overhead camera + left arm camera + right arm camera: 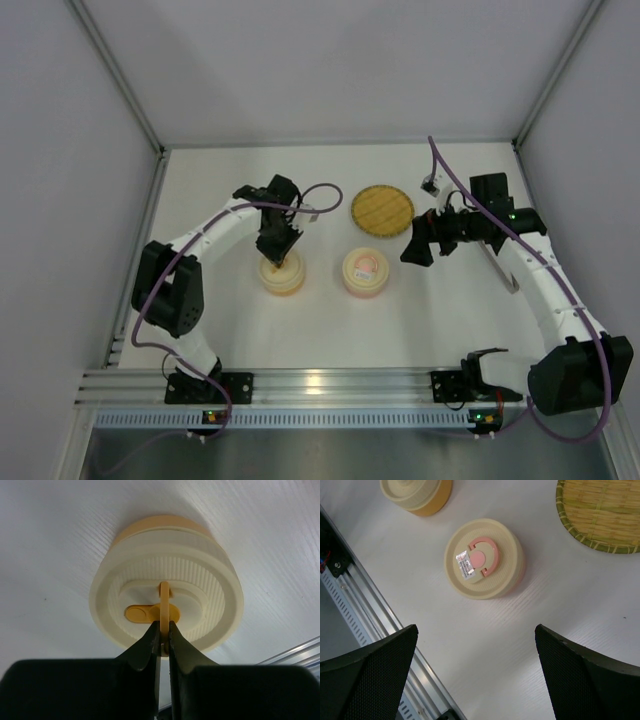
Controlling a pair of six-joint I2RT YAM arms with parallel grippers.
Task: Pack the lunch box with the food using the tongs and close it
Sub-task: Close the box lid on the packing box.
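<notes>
White table (330,335): matt and faintly grained, carrying everything in the scene.
Grey walls (300,70): plain panels close off the back and both sides of the table.
Metal rail (330,385): runs along the near edge, with both arm bases bolted to it.
Arms, count: two, white with black joints, each trailing a purple cable.
Lunch boxes, count: two, both round with cream ribbed lids on, side by side near the middle of the table, apart from each other.
Orange lunch box (165,580): the left one, standing flat on the table under the left arm.
Pink lunch box (484,559): the right one, its pink handle folded flat on the lid beside a silver sticker (465,564).
Woven plate (382,208): one, round, yellow with a green rim, behind the pink lunch box and not touching it.
Tongs (503,272): one slim grey piece lying on the table under the right forearm, partly hidden.
Left hand (164,630): clenched on the thin orange handle (164,597) that stands upright on the orange box's lid.
Right hand (476,630): released, fingers spread wide, above bare table just right of the pink lunch box, grasping nothing.
</notes>
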